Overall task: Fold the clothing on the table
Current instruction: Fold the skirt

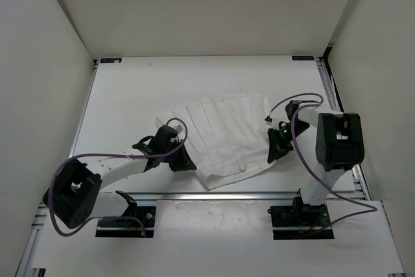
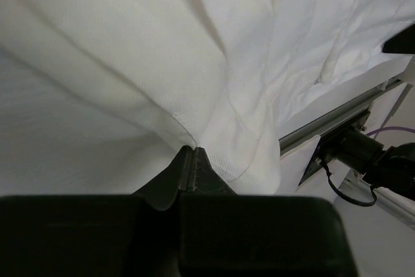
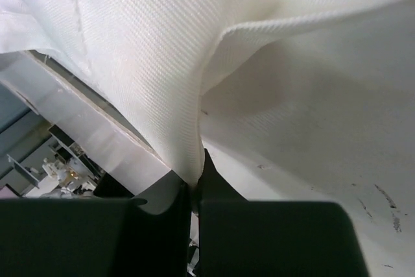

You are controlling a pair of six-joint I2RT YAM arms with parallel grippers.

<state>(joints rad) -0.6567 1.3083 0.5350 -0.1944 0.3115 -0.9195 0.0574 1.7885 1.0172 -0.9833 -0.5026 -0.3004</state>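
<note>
While clothing [image 1: 227,137] lies between, left end effector [image 2: 192,154], right end effector [image 3: 196,176], both pinching its edges

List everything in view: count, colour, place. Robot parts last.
plain white thin fabric garment: one, white, spread creased across the table's middle, both near side edges pinched
flat matte white tabletop: one, white, under the garment
silver aluminium rail: one, silver, along the near table edge
white walls: three, white, left, back and right
purple cables: two, purple, one per arm
robot arms: two, black and white, near edge
left gripper: one, black, shut on garment
right gripper: one, black, shut on garment
</note>
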